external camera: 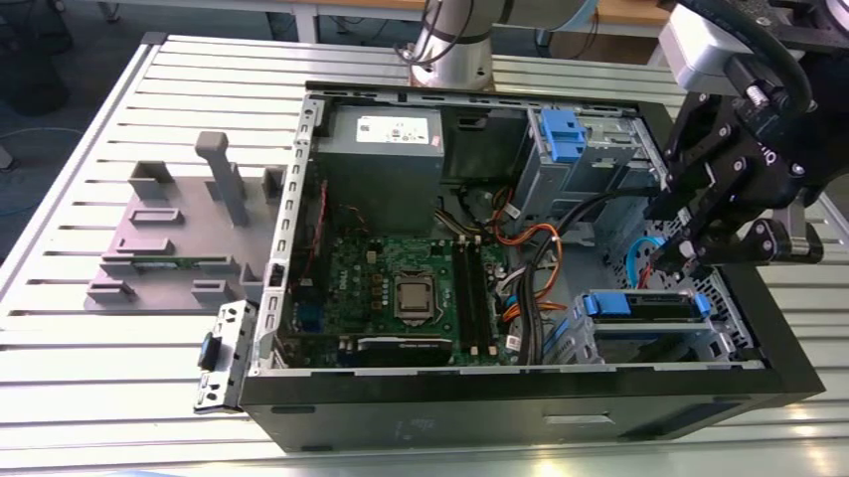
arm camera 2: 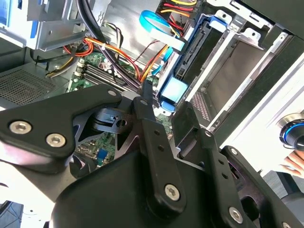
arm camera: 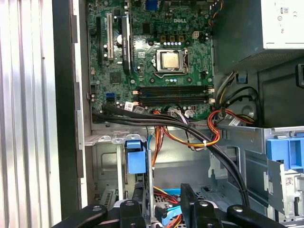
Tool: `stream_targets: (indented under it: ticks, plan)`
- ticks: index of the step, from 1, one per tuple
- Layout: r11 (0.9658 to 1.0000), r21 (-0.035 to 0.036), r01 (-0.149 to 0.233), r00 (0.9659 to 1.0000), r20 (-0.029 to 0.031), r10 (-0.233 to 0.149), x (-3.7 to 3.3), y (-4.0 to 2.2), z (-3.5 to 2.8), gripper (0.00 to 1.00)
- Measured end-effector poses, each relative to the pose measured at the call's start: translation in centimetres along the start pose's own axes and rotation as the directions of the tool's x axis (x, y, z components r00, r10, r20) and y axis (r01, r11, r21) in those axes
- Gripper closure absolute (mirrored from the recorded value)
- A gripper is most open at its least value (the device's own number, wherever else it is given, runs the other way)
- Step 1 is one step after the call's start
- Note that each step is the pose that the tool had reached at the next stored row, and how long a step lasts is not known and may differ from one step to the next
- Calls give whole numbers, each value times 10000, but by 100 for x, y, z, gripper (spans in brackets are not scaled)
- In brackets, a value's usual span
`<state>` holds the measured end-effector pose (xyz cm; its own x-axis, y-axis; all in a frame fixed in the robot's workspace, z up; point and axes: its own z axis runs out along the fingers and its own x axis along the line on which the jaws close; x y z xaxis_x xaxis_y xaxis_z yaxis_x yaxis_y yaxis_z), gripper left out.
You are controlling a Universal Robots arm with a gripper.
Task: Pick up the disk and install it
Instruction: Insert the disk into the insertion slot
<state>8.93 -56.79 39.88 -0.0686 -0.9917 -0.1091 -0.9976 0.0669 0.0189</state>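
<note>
The disk (external camera: 646, 304) sits in the lower drive bay at the front of the open computer case, on the exterior view's right. Its blue carrier bracket faces up. The bracket's blue tab (arm camera 2: 173, 90) shows in both wrist views, with the disk (arm camera: 135, 156) standing on edge between the bay's metal walls. My gripper (external camera: 667, 266) hangs just above the bay, black fingers (arm camera: 187, 202) pointing down at the carrier. The gripper (arm camera 2: 164, 111) is open and holds nothing. A gap separates the gripper (arm camera: 161, 204) from the disk's blue tab.
The case holds a green motherboard (external camera: 398, 288), a grey power supply box (external camera: 385, 149) and an upper drive cage with a blue tab (external camera: 564, 134). Orange and black cables (arm camera: 190, 137) run beside the bay. A grey plastic stand (external camera: 186, 229) stands on the slatted table (external camera: 80, 397).
</note>
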Motion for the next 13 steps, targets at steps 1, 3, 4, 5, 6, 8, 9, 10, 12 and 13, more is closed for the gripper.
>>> stream_targets:
  ticks: [1, 3, 4, 5, 6, 8, 9, 10, 12, 13]
  plan:
    - [10000, 0, 0, 10000, 0, 0, -2, 0, 0, 56]
    - [10000, 0, 0, 10000, 0, 0, -6, 0, 1, 56]
    - [10000, 0, 0, 10000, 0, 0, -8, 0, 1, 56]
    - [10000, 0, 0, 10000, 1, 0, -10, 1, 1, 56]
    - [10000, 0, 0, 10000, 1, 0, -12, 1, 2, 56]
    - [10000, 0, 0, 10000, 0, 0, -16, 1, 1, 56]
    - [10000, 0, 0, 10000, 0, 0, -17, 1, 2, 56]
    - [10000, 0, 0, 10000, 1, 0, -19, 1, 2, 56]
    - [10000, 0, 0, 10000, 1, 0, -23, 1, 3, 56]
    - [10000, 0, 0, 10000, 0, 0, -25, 2, 3, 56]
